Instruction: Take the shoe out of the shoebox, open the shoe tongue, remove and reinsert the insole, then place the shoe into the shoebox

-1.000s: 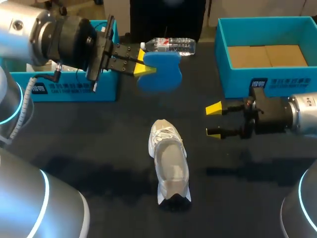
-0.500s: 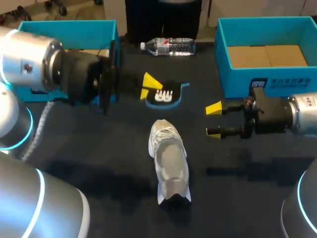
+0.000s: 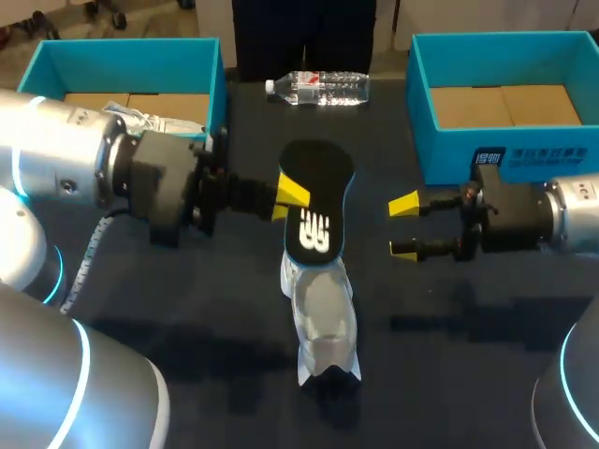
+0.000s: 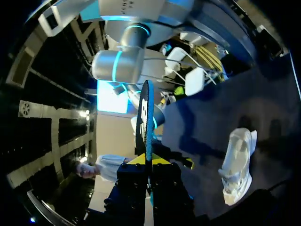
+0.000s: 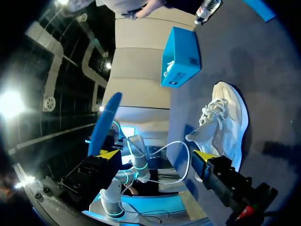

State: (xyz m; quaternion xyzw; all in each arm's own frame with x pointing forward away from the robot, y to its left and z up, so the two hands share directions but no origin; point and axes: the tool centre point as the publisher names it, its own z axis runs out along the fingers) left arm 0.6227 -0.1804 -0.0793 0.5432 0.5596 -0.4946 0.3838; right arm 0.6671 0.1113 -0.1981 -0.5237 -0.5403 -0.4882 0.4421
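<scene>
1. L shoebox [image 3: 215, 94]: teal, far-left corner of table [image 3: 187, 281]; white shoe-like item inside, partly hidden by L arm.
2. L arm comes in from the left, wrist approx. level; L gripper [image 3: 292, 192] sits mid-table; fingers closed tight on the insole [image 3: 316, 201], one yellow tip each side of it (L wrist view: gripper [image 4: 149, 161] pinches the insole [image 4: 146, 117] edge-on).
3. Insole: black face w/ white logo turned up to the head cam; gripped at one long edge; in head view it overlaps the laced end of the shoe [image 3: 320, 313]; L wrist view shows the shoe [image 4: 237, 167] off to the side, apart from the insole.
4. Shoe: white, out of both boxes, flat on dark table near centre, laced end toward the far side.
5. Water bottle [image 3: 318, 87]: lying on its side at far edge, btw. the two boxes.
6. R gripper [image 3: 404, 227]: right of the shoe, apart from it; fingers spread wide, nothing in them.
7. R shoebox [image 3: 421, 103]: teal, far-right corner; brown cardboard floor showing.
</scene>
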